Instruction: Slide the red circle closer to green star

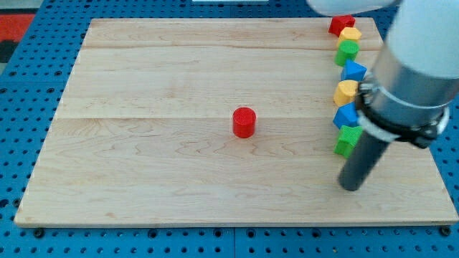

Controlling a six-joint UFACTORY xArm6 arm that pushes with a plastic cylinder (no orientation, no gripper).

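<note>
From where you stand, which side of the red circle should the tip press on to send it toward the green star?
Press the red circle on its curved wall at the view's left, centred so it doesn't roll off line. The green star lies to the view's right, slightly lower. My tip now sits below the star, so it must circle round first.

Wide bare board [143, 158] around red circle [244, 122]; row of blocks [348, 79] crowding the view's right, my tip [351, 186] below it.
</note>
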